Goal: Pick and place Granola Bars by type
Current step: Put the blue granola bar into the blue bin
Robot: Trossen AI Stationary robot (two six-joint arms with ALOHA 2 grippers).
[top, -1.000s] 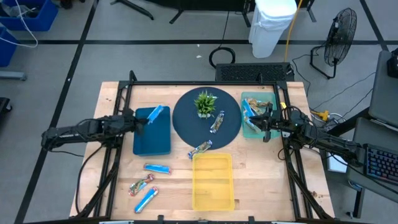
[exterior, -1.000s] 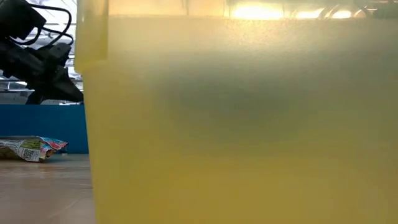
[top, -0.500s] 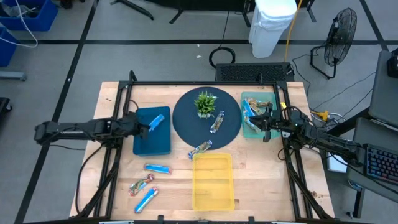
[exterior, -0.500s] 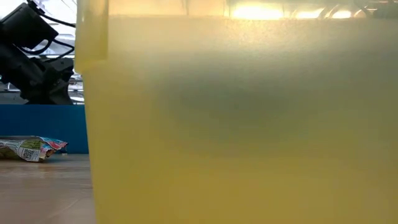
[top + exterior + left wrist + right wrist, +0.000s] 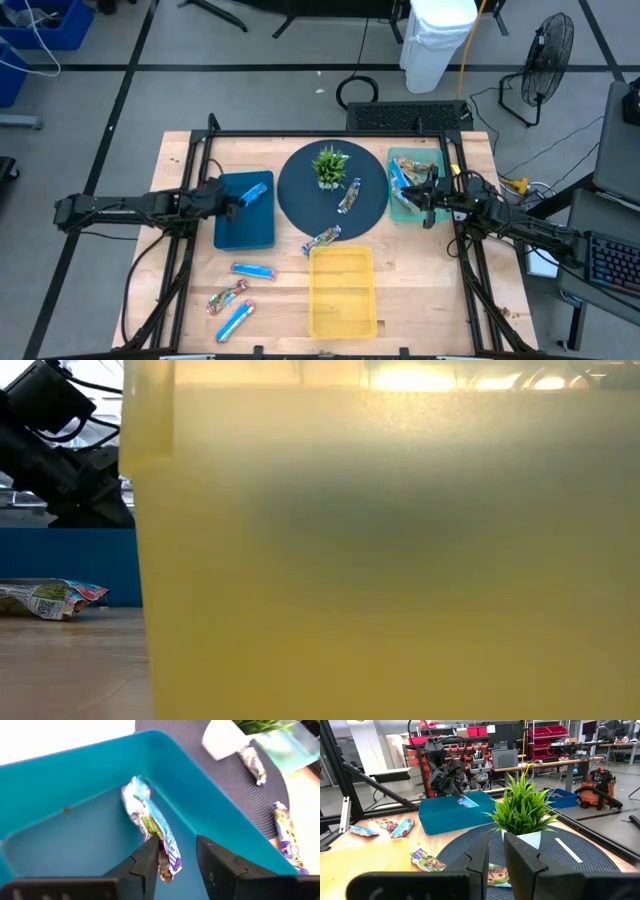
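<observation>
A blue-wrapped granola bar [image 5: 147, 822] hangs at my left gripper's fingers over the blue bin [image 5: 243, 228]. My left gripper [image 5: 176, 842] is open at the bin's left rim [image 5: 236, 200], fingers on either side of the bar's near end. My right gripper [image 5: 496, 840] hangs slightly open and empty over the teal bin [image 5: 404, 208], which holds bars [image 5: 400, 176]. Two mixed-wrapper bars lie at the round mat: one on it [image 5: 348, 197], one at its near edge [image 5: 322, 238]. Three more bars [image 5: 252, 270] [image 5: 228, 296] [image 5: 235, 320] lie on the table at the near left. My left gripper's fingers stand on either side of the bar's near end [image 5: 167, 865], slanting down into the bin from the table's left. One finger [image 5: 149, 862] is right beside the wrapper; whether it touches, I cannot tell. The bar does not yet rest in the bin.
A potted green plant [image 5: 330, 165] stands on the dark round mat [image 5: 300, 200] mid-table. A yellow bin [image 5: 343, 290] sits at the near middle and fills the low view [image 5: 400, 560]. A black frame [image 5: 200, 140] rims the wooden table.
My left gripper has dipped a little over the blue bin. The blue bar has sunk a little, still over the bin.
</observation>
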